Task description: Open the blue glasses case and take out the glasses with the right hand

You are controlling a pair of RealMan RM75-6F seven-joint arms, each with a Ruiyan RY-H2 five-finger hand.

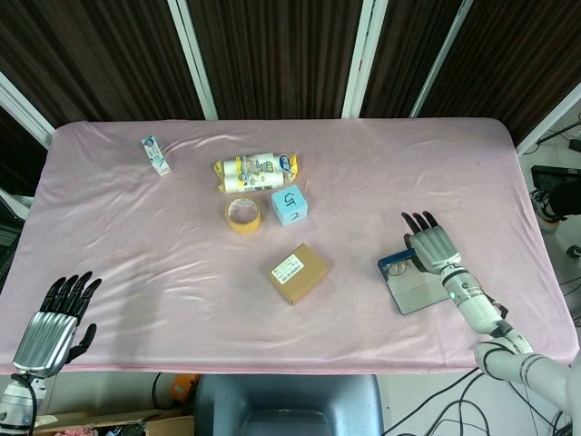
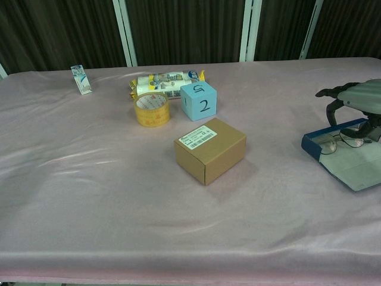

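Observation:
The blue glasses case (image 2: 312, 145) lies open at the table's right, its grey lid (image 2: 358, 171) folded flat toward the front edge. The glasses (image 2: 334, 142) lie inside the tray. My right hand (image 2: 359, 96) arches over the far end of the case, fingertips (image 2: 330, 113) pointing down at the back wall and the thumb low beside a lens. In the head view the right hand (image 1: 434, 246) covers only the far right part of the case (image 1: 392, 266). My left hand (image 1: 55, 322) hangs open off the table's front left corner, holding nothing.
A brown cardboard box (image 1: 298, 272) sits mid-table. Behind it are a light-blue cube (image 1: 290, 204) marked with numbers, a roll of yellow tape (image 1: 243, 215) and a snack packet (image 1: 257, 169). A small sachet (image 1: 155, 154) lies at the far left.

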